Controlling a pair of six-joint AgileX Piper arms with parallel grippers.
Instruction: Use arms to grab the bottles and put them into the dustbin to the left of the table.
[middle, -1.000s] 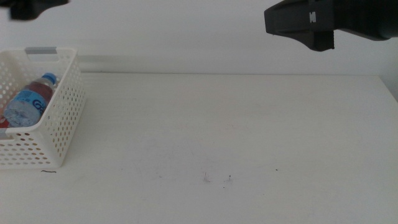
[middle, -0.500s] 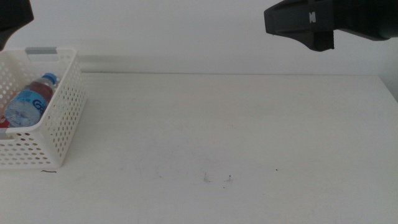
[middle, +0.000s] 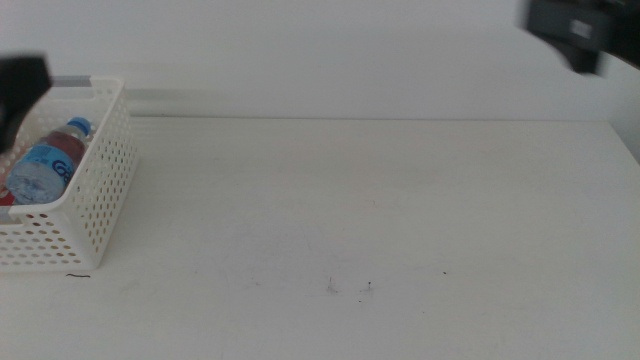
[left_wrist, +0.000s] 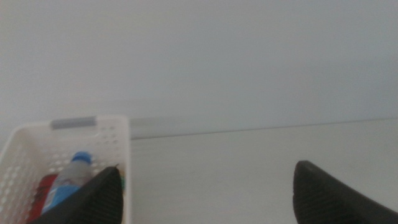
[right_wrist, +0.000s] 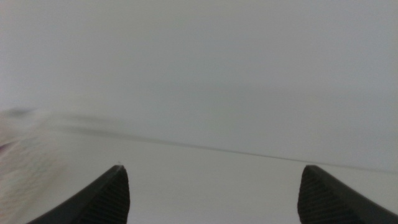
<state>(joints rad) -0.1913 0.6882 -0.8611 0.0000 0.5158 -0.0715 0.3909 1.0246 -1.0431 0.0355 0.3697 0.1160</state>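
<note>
The basket (middle: 95, 190) sits at the counter's (middle: 380, 200) left edge, with the water bottle (middle: 45, 165) and a red can (left_wrist: 42, 193) lying inside. No bottles show outside it, so the job looks finished. The left claw (left_wrist: 202, 196) hangs beside the basket, jaws apart and empty; lift clear of the rim. The right claw (right_wrist: 211, 196), high at far right, is spread and empty.

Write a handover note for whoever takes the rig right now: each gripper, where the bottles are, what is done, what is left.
Left gripper: jaws open, empty, up near the dustbin.
Right gripper: jaws open, empty, high at the table's far right.
Water bottle: lying in the dustbin, something red beside it; any yellow-drink bottle is hidden.
Table: no bottles showing on it.
Done: visible items binned.
Left: probably only parking both arms.
</note>
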